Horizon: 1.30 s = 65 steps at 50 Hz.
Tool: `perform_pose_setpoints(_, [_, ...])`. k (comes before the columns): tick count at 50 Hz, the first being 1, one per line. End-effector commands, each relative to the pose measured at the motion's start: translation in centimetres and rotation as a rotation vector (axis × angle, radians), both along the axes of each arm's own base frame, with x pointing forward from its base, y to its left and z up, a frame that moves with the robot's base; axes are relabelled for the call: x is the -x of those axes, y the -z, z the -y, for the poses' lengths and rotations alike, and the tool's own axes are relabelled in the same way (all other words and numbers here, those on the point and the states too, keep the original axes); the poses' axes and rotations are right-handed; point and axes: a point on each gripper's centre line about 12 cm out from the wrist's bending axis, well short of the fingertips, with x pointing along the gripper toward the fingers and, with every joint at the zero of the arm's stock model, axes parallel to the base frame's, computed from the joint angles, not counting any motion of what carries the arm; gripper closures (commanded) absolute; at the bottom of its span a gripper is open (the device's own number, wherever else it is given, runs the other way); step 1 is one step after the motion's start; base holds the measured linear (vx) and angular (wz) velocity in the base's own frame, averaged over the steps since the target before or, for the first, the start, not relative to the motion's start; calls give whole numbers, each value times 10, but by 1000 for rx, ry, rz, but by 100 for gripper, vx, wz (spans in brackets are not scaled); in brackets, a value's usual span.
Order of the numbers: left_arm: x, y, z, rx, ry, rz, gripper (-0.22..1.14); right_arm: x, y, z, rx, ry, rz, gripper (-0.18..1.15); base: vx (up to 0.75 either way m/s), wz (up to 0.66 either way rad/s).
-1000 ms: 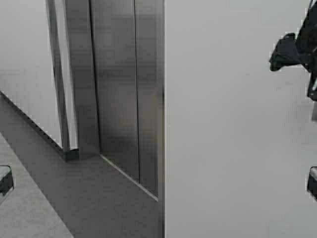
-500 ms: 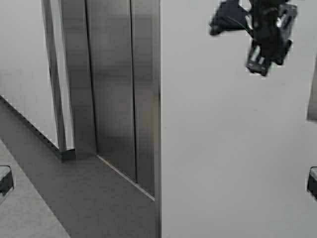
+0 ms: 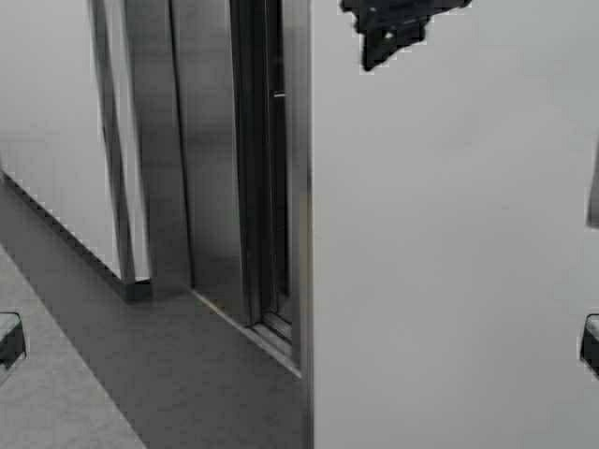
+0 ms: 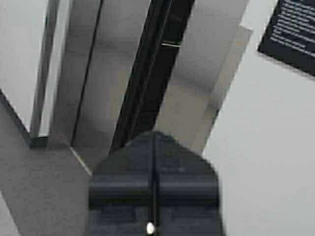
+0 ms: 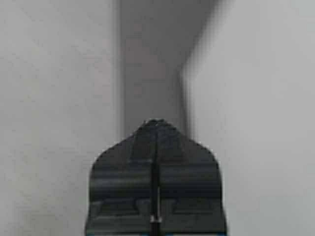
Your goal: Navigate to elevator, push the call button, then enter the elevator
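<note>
The elevator [image 3: 211, 159] stands left of centre, its brushed-steel doors parted by a narrow dark gap [image 3: 267, 187]. A short bright streak shows inside the gap. My left gripper [image 4: 154, 133] is shut and empty, and it points at that gap [image 4: 157, 64]. My right gripper [image 3: 384, 33] is raised high before the white wall, just right of the elevator's frame. In the right wrist view it [image 5: 155, 121] is shut on nothing and faces the floor, with its dark grey strip beside the white wall. A grey upright strip [image 3: 594, 187] is cut by the right edge. It may be the call button's plate; no button shows.
Dark grey floor [image 3: 178, 374] leads to the door sill. White wall [image 3: 449, 262] fills the right side, and more white wall [image 3: 47, 140] lies left of the steel frame. A black sign with white text [image 4: 293, 29] hangs on the wall right of the doors.
The elevator doors have started to slide apart, and a dark gap shows where the seam was. My right arm has swung up and leftward across the wall.
</note>
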Motion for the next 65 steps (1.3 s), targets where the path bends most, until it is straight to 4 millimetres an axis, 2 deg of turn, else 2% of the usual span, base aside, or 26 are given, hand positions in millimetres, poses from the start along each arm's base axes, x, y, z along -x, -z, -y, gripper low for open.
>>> perform_pose_setpoints(1, [-1,-4,0,-3,1,9,89,-2,-9,-10,-131,-23,74,92,1,11])
perform_pose_setpoints(10, [-2,-1,0,-14,0,-3,89,-2,-6,-15,-262,-2,80,92,3,20])
perform_pose_setpoints(15, [-2,-3,0,-20,-1,2,89,-1,-13,-19,-285,-6,86,92,7,36])
perform_pose_setpoints(20, [-3,-5,0,-23,-1,9,89,1,-15,-18,-269,-12,90,92,10,47])
perform_pose_setpoints(44, [-2,-4,0,-26,-2,14,89,-9,3,-26,-195,-46,78,92,15,62])
perform_pose_setpoints(59, [-2,-5,0,-27,-3,25,89,-8,3,-23,-188,-48,84,92,20,45])
perform_pose_setpoints(65, [-5,-3,0,-27,-3,9,89,-19,0,-7,-190,3,93,92,25,24])
